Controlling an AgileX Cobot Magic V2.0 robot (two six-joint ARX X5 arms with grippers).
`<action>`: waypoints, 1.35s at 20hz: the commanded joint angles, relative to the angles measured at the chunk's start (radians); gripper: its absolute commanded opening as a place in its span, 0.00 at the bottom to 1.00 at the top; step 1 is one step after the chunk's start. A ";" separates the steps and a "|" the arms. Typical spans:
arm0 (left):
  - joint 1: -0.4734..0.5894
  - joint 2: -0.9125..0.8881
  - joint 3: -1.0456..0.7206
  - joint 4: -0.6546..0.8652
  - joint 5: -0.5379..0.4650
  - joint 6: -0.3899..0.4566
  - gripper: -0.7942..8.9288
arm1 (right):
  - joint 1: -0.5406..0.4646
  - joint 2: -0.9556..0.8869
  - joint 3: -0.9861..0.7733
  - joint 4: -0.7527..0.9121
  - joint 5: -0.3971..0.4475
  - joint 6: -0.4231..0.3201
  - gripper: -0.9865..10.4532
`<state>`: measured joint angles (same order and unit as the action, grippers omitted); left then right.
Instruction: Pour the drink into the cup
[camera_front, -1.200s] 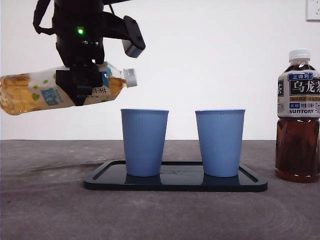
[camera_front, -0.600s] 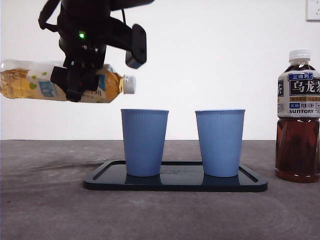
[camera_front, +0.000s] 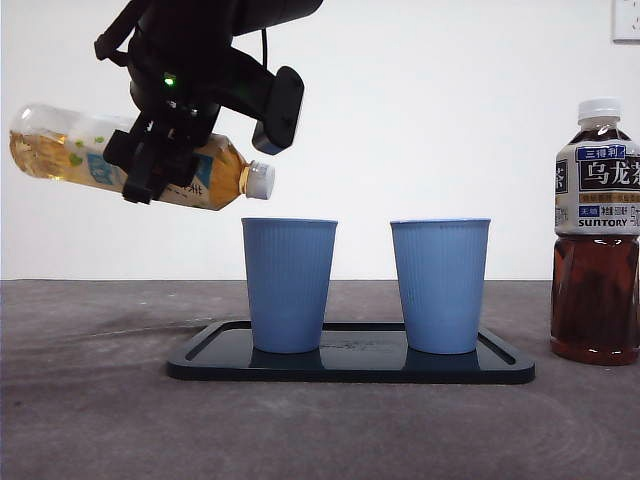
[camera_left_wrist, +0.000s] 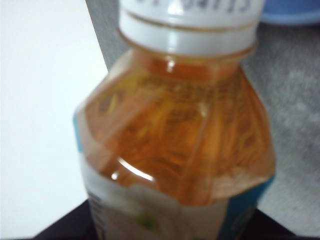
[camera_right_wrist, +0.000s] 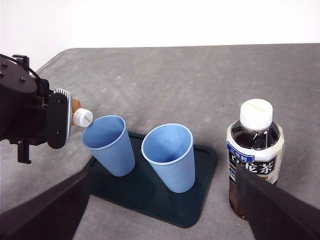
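Note:
My left gripper (camera_front: 160, 160) is shut on a clear bottle of yellow tea (camera_front: 222, 172) high at the left. The bottle lies nearly level, its neck tipped down to the right. Its white cap (camera_front: 260, 180) is on and hangs just above and left of the left blue cup's (camera_front: 288, 285) rim. The left wrist view is filled by the bottle (camera_left_wrist: 185, 145) and its cap (camera_left_wrist: 190, 25). A second blue cup (camera_front: 440, 285) stands to the right on the same dark tray (camera_front: 350, 368). My right gripper (camera_right_wrist: 164, 170) waits open, well back from the cups (camera_right_wrist: 107, 145).
A capped bottle of dark oolong tea (camera_front: 596, 230) stands upright on the grey table right of the tray, also in the right wrist view as the dark bottle (camera_right_wrist: 255, 155). A white wall stands behind.
The left gripper has rotated the yellow tea bottle from neck slightly up to neck tipped down, and its cap has sunk closer to the left cup's rim. Cups and dark bottle stayed put.

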<state>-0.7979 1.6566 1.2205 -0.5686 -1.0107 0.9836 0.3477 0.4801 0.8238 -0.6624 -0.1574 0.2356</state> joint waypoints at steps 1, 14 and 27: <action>-0.014 0.012 0.034 0.037 -0.044 0.081 0.17 | 0.006 0.002 0.012 0.011 0.000 -0.008 0.49; -0.034 0.012 0.034 0.095 -0.068 0.204 0.17 | 0.006 0.002 0.012 0.011 0.000 -0.008 0.49; -0.032 0.012 0.034 0.099 -0.085 -0.015 0.17 | 0.006 0.002 0.012 0.011 0.000 -0.007 0.49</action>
<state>-0.8268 1.6749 1.2335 -0.4896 -1.0702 1.0996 0.3477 0.4801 0.8238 -0.6621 -0.1574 0.2356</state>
